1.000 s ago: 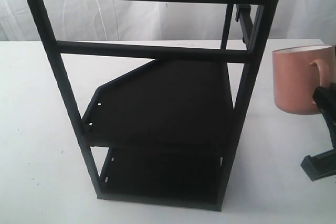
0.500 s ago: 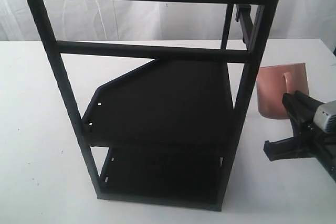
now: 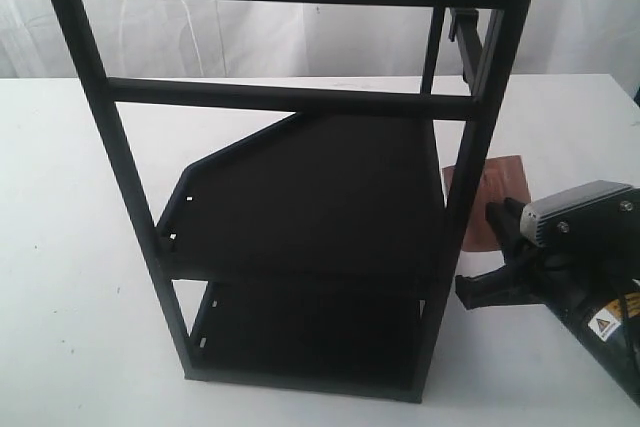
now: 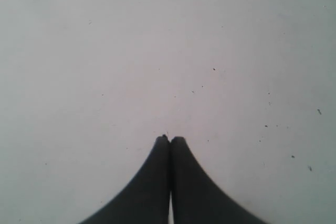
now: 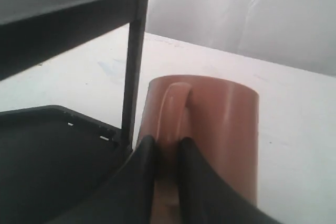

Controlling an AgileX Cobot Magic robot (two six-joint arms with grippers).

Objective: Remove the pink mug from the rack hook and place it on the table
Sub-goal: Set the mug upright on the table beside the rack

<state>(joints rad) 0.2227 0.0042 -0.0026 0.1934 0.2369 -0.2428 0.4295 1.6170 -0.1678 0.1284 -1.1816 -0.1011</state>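
The desk [image 3: 60, 247] is big, flat and white. A tall black rack [image 3: 300, 197] with two dark shelves stands on it. The pink mug [image 3: 500, 182] is low down, just beside the rack. Its bottom is hidden, so I cannot tell if it touches the desk.

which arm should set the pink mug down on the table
Right. The right gripper has its jaws clamped on the loop handle of the salmon-pink ceramic mug, low beside the black frame rack. The left gripper is shut, empty, over the white tabletop.
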